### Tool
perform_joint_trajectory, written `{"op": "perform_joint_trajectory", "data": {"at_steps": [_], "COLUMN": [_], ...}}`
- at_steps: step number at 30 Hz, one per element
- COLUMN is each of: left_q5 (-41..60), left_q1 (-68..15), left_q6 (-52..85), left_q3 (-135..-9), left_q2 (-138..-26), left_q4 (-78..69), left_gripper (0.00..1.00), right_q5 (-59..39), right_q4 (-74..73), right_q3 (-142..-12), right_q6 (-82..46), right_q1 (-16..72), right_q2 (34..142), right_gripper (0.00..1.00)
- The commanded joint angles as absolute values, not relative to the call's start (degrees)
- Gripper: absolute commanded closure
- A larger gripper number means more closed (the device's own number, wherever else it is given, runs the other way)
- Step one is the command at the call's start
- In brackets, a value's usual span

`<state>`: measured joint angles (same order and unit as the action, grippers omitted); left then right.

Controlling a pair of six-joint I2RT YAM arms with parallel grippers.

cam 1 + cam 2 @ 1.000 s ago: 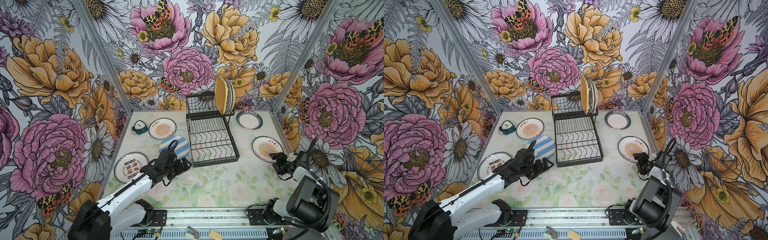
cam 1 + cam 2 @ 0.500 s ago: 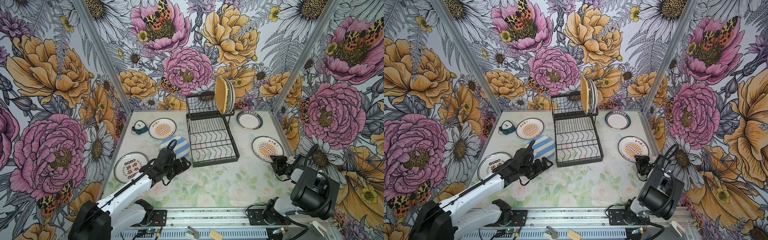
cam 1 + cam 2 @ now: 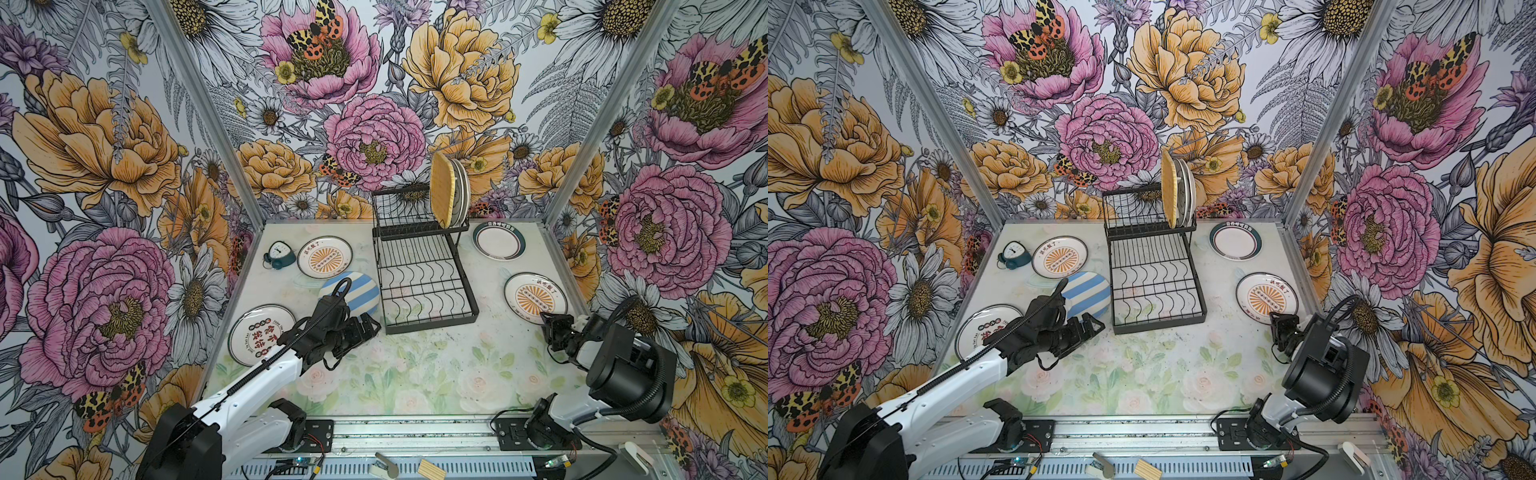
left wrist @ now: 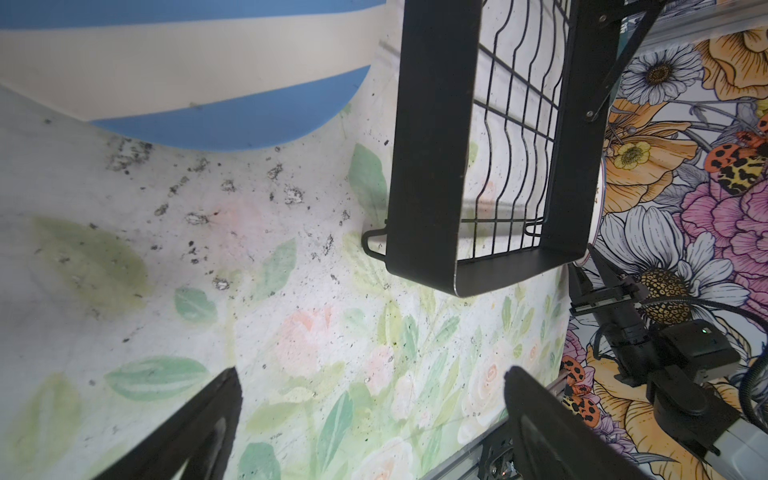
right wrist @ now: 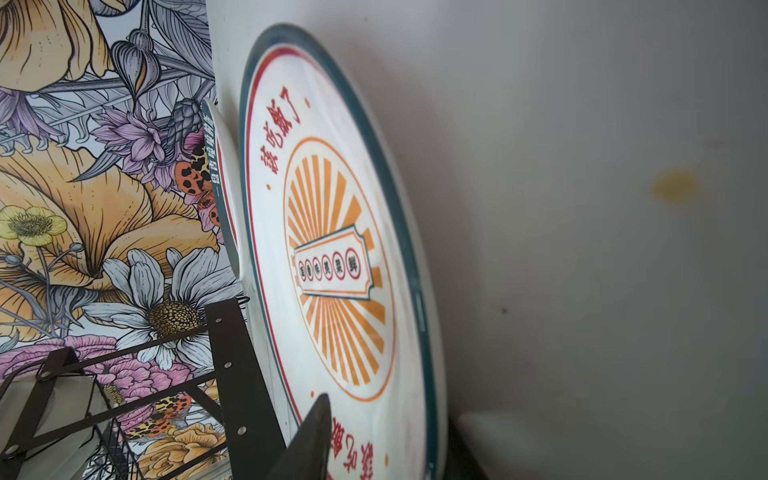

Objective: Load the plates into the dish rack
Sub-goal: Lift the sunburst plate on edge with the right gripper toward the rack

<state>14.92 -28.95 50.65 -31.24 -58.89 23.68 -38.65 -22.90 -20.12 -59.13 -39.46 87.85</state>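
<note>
The left arm point(image 3: 257, 376) is stretching from the near side toward the dish rack point(image 3: 432, 327), its white link rising at a slant and its black wrist lying low. The left gripper point(image 3: 365, 328) is sitting just beside the rack's near left corner and pointing at it, jaws standing wide apart. The right arm point(image 3: 623, 370) is folding tight, well to the right of the rack, elbow raised. The right gripper point(image 3: 549, 328) is pointing at the orange-sunburst plate right of the rack. Its jaws are seemingly standing close together, though the wrist view is showing only one finger point(image 5: 316, 428) clearly
</note>
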Motion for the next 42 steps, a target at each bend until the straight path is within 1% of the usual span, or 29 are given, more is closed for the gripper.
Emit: {"op": "perform_joint_trajectory", "data": {"at_steps": [1, 6, 9, 10, 18, 24, 34, 42], "left_q5": [16.0, 15.6, 15.4, 15.2, 13.9, 13.3, 13.8, 16.4], "left_q1": [-28.3, -28.3, -28.5, -28.6, -30.2, -31.0, -31.3, -31.1], "left_q6": [50.4, 50.9, 51.1, 51.2, 51.8, 51.8, 50.5, 47.5], "left_q3": [-31.2, -31.2, -31.3, -31.3, -31.8, -32.5, -33.8, -35.7], "left_q2": [-58.1, -57.7, -57.4, -57.5, -57.2, -57.3, -58.0, -59.1], "left_q4": [22.8, 22.9, 22.9, 22.8, 23.1, 23.3, 23.3, 23.4], "left_gripper": [0.01, 0.01, 0.01, 0.01, 0.01, 0.01, 0.01, 0.01], "right_q5": [-35.8, -36.1, -36.5, -36.6, -39.1, -42.7, -46.3, -47.0], "right_q4": [-24.1, -26.0, -27.6, -28.0, -28.5, -23.9, -13.9, -2.2], "right_q3": [-18.7, -18.7, -18.8, -18.8, -20.1, -22.5, -23.9, -24.3], "right_q6": [-60.3, -61.1, -61.9, -62.1, -62.3, -59.9, -57.7, -55.2], "right_q1": [-39.5, -39.5, -39.4, -39.4, -39.4, -39.3, -38.4, -32.4], "right_q2": [90.3, 92.1, 93.2, 93.5, 92.4, 88.4, 77.0, 64.4], "right_gripper": [0.71, 0.91, 0.99, 1.00, 1.00, 1.00, 1.00, 1.00]}}
